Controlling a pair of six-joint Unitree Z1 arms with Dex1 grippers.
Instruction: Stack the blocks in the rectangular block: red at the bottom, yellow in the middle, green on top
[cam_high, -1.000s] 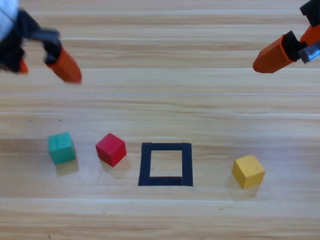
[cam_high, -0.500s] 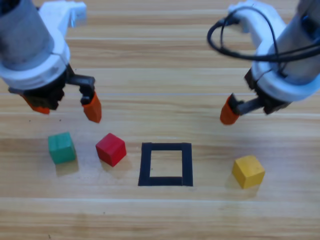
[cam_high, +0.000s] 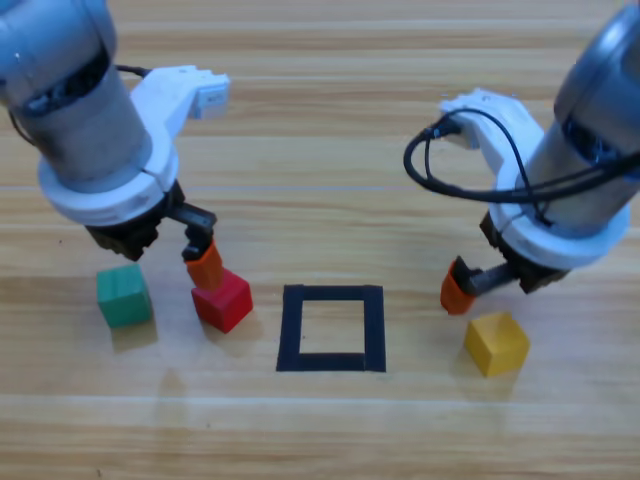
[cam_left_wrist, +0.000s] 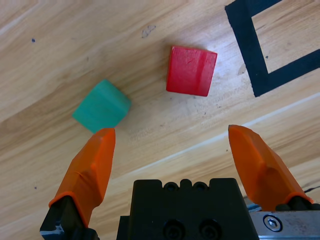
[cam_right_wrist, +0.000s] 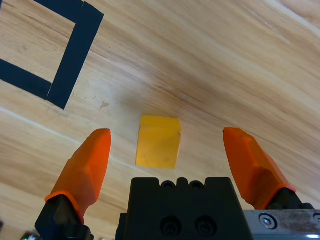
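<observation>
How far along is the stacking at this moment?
Nothing is stacked yet: the black tape square holds no cube. In hand: the left gripper, jaws open, hovers by the red cube, and the right gripper, also open, hangs over the yellow cube. The green cube sits untouched on the table. All three placements remain.

No legible text or markings
</observation>
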